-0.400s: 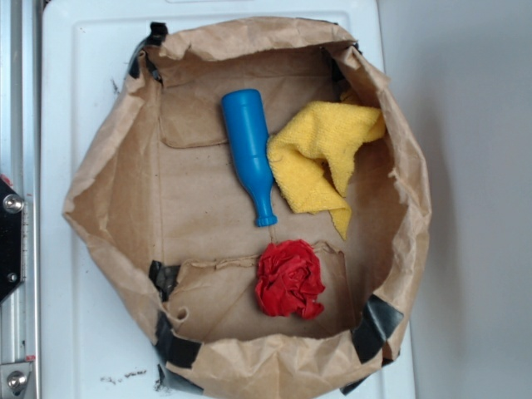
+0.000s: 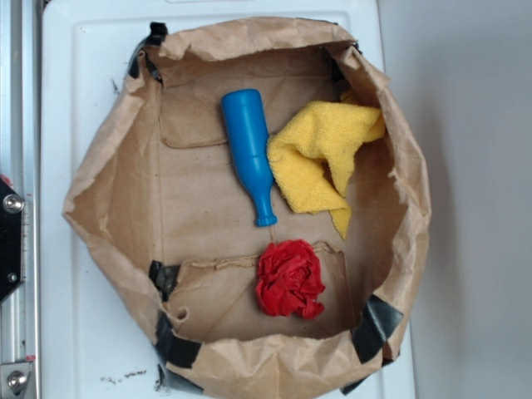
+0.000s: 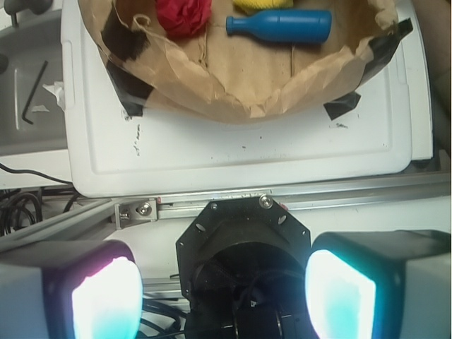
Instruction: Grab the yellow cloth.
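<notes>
The yellow cloth (image 2: 320, 158) lies crumpled inside the brown paper bag (image 2: 108, 216), against its right wall, one pointed corner hanging toward the front. In the wrist view only a sliver of the yellow cloth (image 3: 263, 5) shows at the top edge. My gripper (image 3: 222, 296) is open, its two glowing pads wide apart with nothing between them. It hangs over the robot's black base, well short of the bag, and does not appear in the exterior view.
A blue plastic bottle (image 2: 251, 154) lies beside the cloth's left edge, touching it. A red wad of fabric (image 2: 289, 278) sits near the bag's front. The bag rests on a white board (image 2: 62, 332). An aluminium rail (image 3: 282, 205) runs between the board and the gripper.
</notes>
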Available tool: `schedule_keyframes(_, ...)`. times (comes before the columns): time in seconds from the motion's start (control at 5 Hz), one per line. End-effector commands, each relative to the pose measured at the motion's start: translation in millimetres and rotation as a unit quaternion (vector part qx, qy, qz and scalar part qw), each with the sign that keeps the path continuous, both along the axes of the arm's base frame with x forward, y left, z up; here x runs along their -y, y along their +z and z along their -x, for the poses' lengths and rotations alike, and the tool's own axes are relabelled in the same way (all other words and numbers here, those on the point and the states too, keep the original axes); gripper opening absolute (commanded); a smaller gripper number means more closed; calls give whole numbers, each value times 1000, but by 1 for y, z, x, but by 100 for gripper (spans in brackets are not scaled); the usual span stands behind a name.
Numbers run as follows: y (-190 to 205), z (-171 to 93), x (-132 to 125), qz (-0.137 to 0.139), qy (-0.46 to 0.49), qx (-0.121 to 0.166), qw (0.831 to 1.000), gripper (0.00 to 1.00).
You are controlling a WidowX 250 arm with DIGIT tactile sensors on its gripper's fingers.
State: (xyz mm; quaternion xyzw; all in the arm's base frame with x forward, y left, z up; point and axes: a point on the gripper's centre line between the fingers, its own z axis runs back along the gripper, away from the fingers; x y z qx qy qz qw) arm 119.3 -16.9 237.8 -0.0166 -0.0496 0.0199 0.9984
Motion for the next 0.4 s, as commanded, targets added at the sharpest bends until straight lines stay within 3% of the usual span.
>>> schedule_keyframes(0.0,-20,-74,-5,-38,-37,60,997,100)
schedule_keyframes(0.2,-38,-99,-17,-49,-68,80,993,100)
